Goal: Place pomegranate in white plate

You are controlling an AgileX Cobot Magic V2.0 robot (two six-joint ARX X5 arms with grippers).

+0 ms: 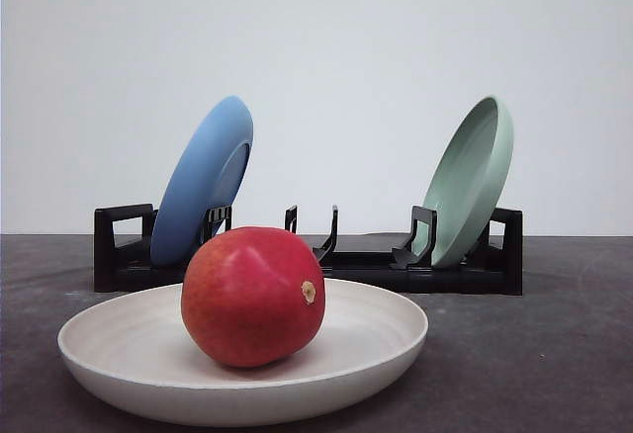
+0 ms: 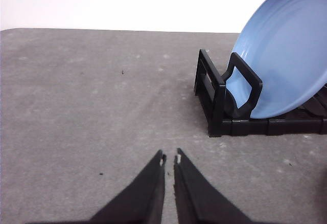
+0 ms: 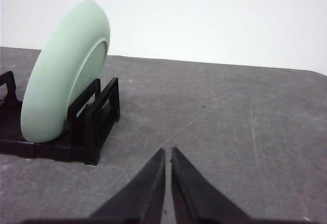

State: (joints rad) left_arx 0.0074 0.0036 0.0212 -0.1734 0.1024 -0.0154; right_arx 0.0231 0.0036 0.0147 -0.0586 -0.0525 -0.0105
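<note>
The red pomegranate (image 1: pixel 253 296) rests inside the white plate (image 1: pixel 386 349), which lies flat on the grey table near the front edge in the front view. My left gripper (image 2: pixel 169 158) is shut and holds nothing; it hovers over bare table beside the rack end that carries the blue plate (image 2: pixel 286 50). Shut and holding nothing as well, my right gripper (image 3: pixel 168 151) hangs over bare table beside the rack end with the pale green plate (image 3: pixel 64 98).
Behind the white plate stands a black dish rack (image 1: pixel 465 267). A blue plate (image 1: pixel 203 181) leans in its left end and a pale green plate (image 1: pixel 470 181) in its right end. Grey tabletop extends to both sides of the rack.
</note>
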